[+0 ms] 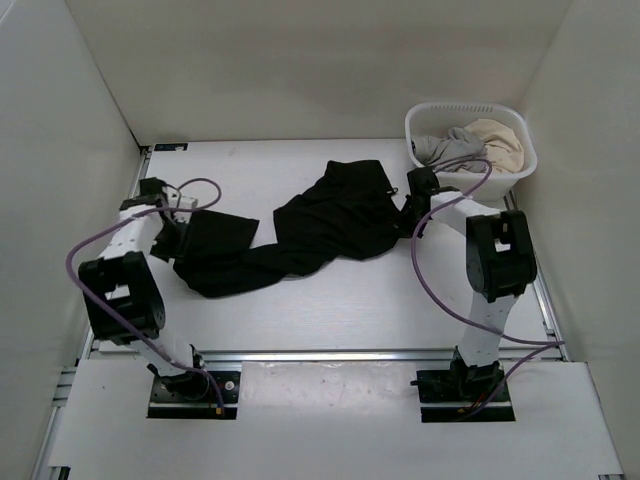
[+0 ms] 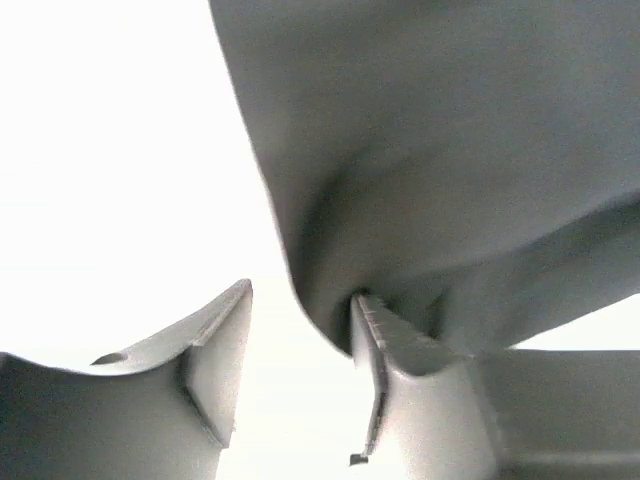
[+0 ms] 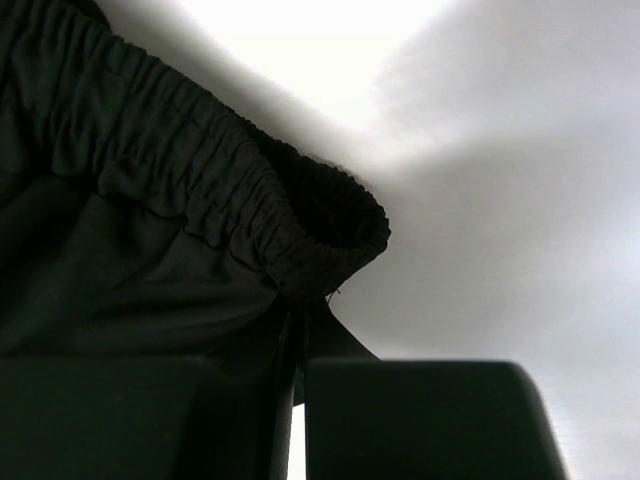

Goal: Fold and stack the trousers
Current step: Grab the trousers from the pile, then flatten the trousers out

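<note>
The plain black fabric trousers (image 1: 300,230) lie rumpled on the white worktop (image 1: 330,320), stretched between both hands. The right hand (image 3: 297,372) is clenched just below their gathered elastic waistband (image 3: 200,190). The left hand (image 2: 300,310) is partly spread, with leg fabric draped against one finger (image 2: 390,350).

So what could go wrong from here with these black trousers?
The right gripper pinches only a thin bit below the waistband, so the trousers may slip out when lifted. The left gripper has its jaws apart, with cloth draped over one finger only; it might close on nothing. The basket sits close beside the right gripper and could get bumped.
</note>
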You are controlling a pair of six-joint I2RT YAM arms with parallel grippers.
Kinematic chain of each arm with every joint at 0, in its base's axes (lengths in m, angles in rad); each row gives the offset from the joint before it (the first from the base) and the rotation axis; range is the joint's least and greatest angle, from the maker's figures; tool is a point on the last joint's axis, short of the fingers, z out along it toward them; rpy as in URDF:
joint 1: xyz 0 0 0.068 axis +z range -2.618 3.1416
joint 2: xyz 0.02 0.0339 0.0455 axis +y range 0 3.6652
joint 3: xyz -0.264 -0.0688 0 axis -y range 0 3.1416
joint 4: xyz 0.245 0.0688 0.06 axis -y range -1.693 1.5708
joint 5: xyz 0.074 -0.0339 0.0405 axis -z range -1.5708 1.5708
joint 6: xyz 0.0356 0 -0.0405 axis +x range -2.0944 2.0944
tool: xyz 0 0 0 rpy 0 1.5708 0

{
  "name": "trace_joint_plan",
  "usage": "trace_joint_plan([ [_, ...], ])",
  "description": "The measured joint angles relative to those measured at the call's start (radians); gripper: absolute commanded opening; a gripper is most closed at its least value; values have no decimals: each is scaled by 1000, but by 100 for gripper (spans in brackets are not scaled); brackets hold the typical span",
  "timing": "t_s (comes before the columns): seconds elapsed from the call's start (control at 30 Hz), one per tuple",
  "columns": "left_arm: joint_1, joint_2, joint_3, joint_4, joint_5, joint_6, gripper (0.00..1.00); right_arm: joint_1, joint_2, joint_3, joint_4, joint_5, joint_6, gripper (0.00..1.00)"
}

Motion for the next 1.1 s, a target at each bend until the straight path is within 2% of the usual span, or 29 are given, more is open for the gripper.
trace_joint_plan([
  [0.07,67,-50,7,-19,-4,11,62,0,-63,-77,-3,28,10,0],
  [0.1,103,-68,17,-29,-4,21,71,0,-111,-124,-27,46,11,0],
  [0.17,146,-82,41,-50,7,36,77,-1,-200,-195,-77,72,9,0],
  [0.27,152,-77,90,-67,63,42,82,-2,-347,-238,-168,103,2,0],
  [0.37,123,-18,187,-90,139,24,82,-2,-447,-232,-212,109,-11,0],
  [0.47,58,114,338,-107,194,8,84,-2,-494,-222,-257,114,-24,0],
  [0.6,-151,287,502,-103,212,14,91,-2,-501,-233,-286,117,-32,0],
  [0.7,-315,404,597,-100,183,19,91,0,-501,-260,-286,114,-31,0],
  [0.8,-423,517,657,-98,159,16,90,2,-502,-281,-290,114,-23,0],
  [0.93,-434,613,667,-111,125,4,84,14,-517,-303,-289,117,-16,0],
  [1.0,-423,612,672,-115,106,-9,76,19,-528,-312,-289,119,-15,0],
  [1.1,-415,615,659,-110,54,-19,71,23,-536,-320,-290,122,-12,0],
])
